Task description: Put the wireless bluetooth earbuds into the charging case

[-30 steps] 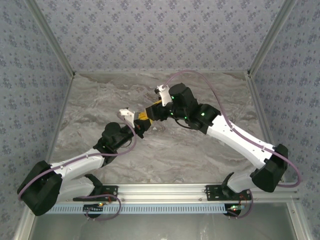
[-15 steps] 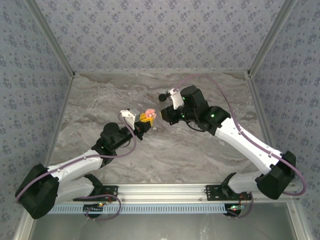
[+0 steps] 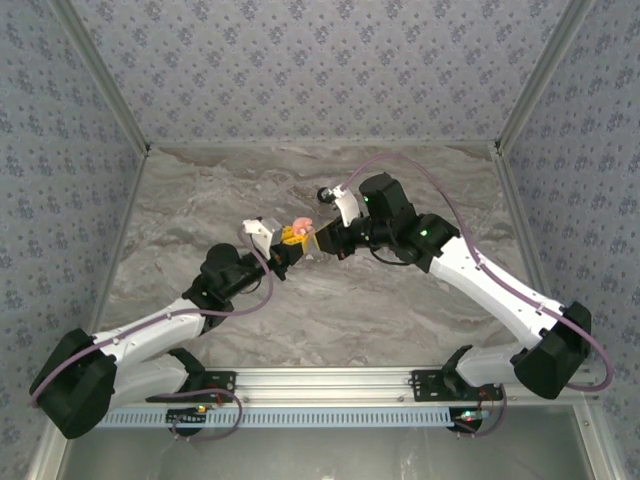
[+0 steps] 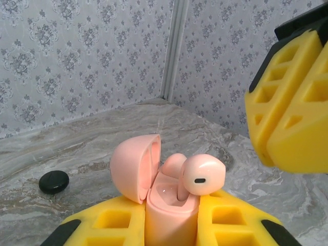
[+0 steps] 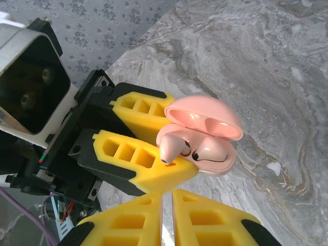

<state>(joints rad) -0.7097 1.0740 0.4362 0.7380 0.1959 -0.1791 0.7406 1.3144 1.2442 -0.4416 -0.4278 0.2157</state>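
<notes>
The charging case (image 4: 171, 215) is salmon pink, stands upright with its lid (image 4: 134, 166) swung open, and my left gripper (image 3: 290, 240) is shut on it above the table. Both earbuds are pink. One earbud (image 4: 174, 165) sits low in its well. The other earbud (image 4: 202, 176) stands taller, its head above the rim and leaning to the side; in the right wrist view this earbud (image 5: 174, 145) rests against a left finger (image 5: 138, 154). My right gripper (image 5: 167, 197) is shut with nothing in it, its tips just short of the case (image 5: 202, 138).
A black round puck (image 3: 324, 193) lies on the marble table (image 3: 200, 200) behind the grippers, and the same puck (image 4: 54, 181) lies left of the case in the left wrist view. Patterned walls close in the back and both sides.
My right gripper has gone from part open to shut. It pulled back off the case, uncovering it, then came in again at the case's right side. The left arm has held still.
</notes>
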